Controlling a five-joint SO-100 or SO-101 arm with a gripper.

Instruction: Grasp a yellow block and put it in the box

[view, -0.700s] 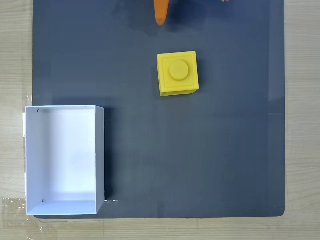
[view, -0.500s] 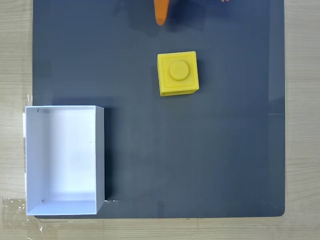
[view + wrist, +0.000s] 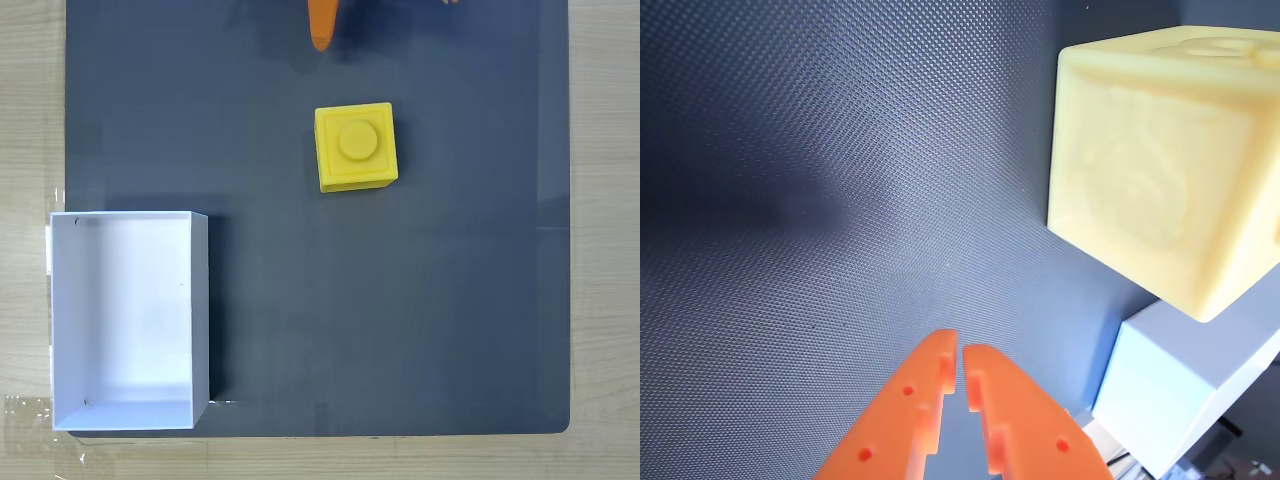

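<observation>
– White walls at the left of the fixed view: the box [image 3: 200, 320], open-topped, bare inside, sitting mostly on the dark mat [image 3: 420, 320], its left edge just over the wooden table [image 3: 30, 120]. Anything in it?

– Nothing. Moving right: orange gripper [image 3: 321, 40] at the top edge, just a tip poking in. Below it and slightly right, the yellow block [image 3: 356, 146], flat on the mat, stud up, well apart from the box.

– Any change over the last moment?

– None to speak of. Same tip, same place; block and box unmoved. Probably a pause before the approach, so no progress on the grasp yet.

– And up close, in the wrist view?

– Left to right again: plain mat, then the gripper [image 3: 960, 348] low in the middle, fingers pressed almost together with only a thin slit between, holding nothing. Then the yellow block [image 3: 1170, 170] at upper right, clear of the fingers, not touched. Corner of the box [image 3: 1170, 390] beyond it.

– Meaning for the task?

– Everything left to do, by the look of it: spread the fingers wide, swing right to straddle the block, close, lift, carry over to the box.
</observation>
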